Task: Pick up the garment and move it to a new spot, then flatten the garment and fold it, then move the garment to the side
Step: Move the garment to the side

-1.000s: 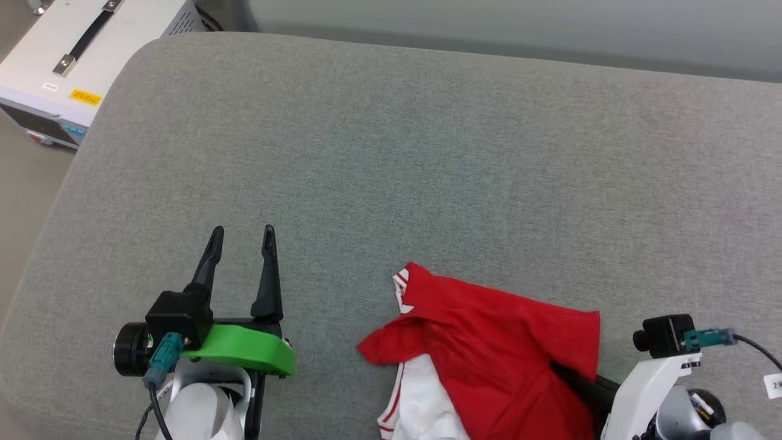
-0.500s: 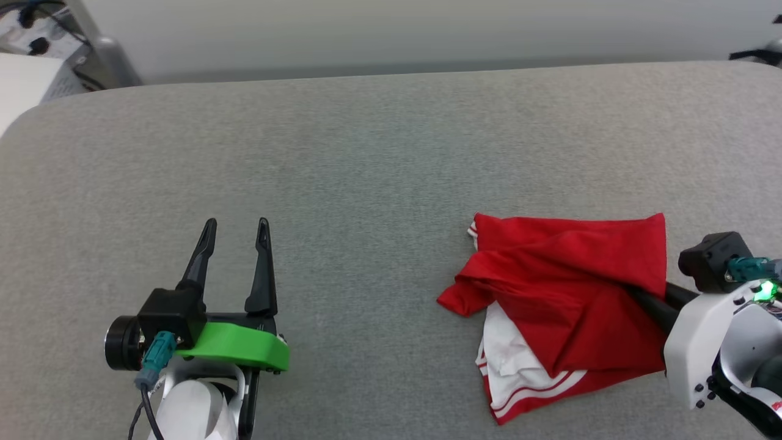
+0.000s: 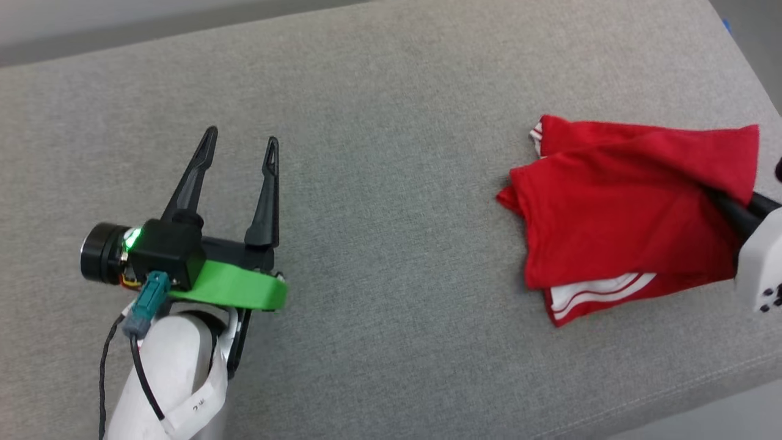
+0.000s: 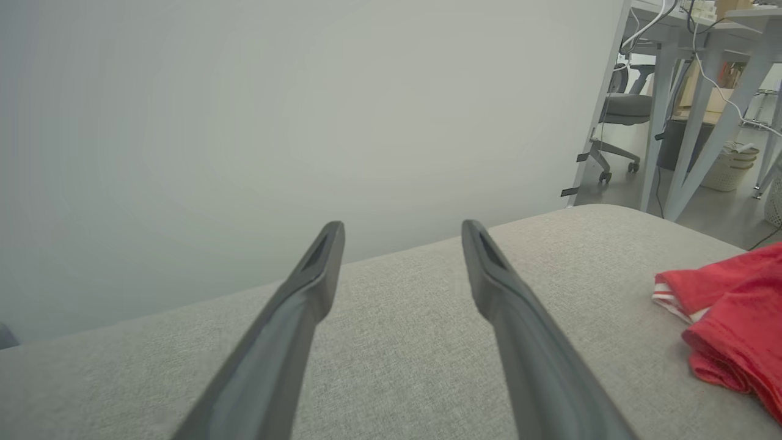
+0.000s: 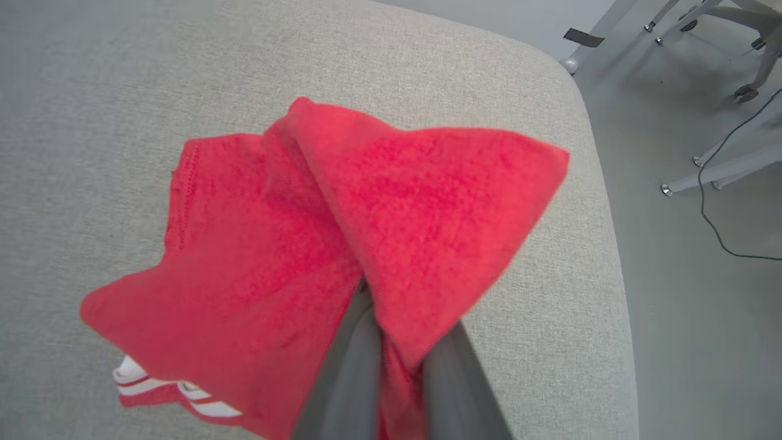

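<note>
Nearest us, our left gripper (image 3: 242,137) hovers over the grey cushion (image 3: 391,256), its fingers spread wide and holding nothing. Farther out to our right, our right gripper (image 5: 391,342) is pinched tight on a fold of the red garment (image 3: 623,208). The garment lies bunched near the cushion's right edge, with white-striped trim showing.

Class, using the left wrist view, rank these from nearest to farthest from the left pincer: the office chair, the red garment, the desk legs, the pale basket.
1. The garment, on the cushion, right of the left pincer.
2. The desk legs, on the floor beyond the cushion's end.
3. The office chair and basket, both behind those legs; too close to call.
</note>
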{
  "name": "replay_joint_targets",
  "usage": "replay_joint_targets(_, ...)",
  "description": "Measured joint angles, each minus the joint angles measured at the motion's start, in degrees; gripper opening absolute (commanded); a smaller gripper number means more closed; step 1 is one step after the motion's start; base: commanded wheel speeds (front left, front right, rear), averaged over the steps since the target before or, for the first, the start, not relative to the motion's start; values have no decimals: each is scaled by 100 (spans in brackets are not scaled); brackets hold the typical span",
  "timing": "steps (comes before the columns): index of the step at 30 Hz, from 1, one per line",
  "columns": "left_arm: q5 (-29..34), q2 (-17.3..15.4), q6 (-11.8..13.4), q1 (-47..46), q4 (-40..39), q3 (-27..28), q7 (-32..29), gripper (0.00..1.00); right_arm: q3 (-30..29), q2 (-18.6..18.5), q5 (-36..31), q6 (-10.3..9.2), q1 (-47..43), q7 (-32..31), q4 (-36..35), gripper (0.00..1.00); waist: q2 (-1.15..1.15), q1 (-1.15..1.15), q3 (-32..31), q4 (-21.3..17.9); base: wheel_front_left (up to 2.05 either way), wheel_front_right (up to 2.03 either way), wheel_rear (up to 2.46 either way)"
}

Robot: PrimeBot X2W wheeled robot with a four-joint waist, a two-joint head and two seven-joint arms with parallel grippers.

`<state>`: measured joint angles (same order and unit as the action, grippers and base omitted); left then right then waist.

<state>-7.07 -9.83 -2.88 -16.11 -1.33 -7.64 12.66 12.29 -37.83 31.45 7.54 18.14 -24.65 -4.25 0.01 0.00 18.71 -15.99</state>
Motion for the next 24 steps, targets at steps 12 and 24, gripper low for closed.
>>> replay_joint_targets(12, 209, -252, -181, -714, -698, -358, -438, 100, -449, -514, 111, 1, 1551, 1166, 2746, 0, 0, 1, 1442, -196, 0, 0, 0)
replay_joint_targets(24, 226, -289, -192, -961, -879, -525, -509, 100, -1053, -386, -677, 1, 2671, 2345, 4769, 100, 0, 1, 2187, 182, 0, 0, 0)
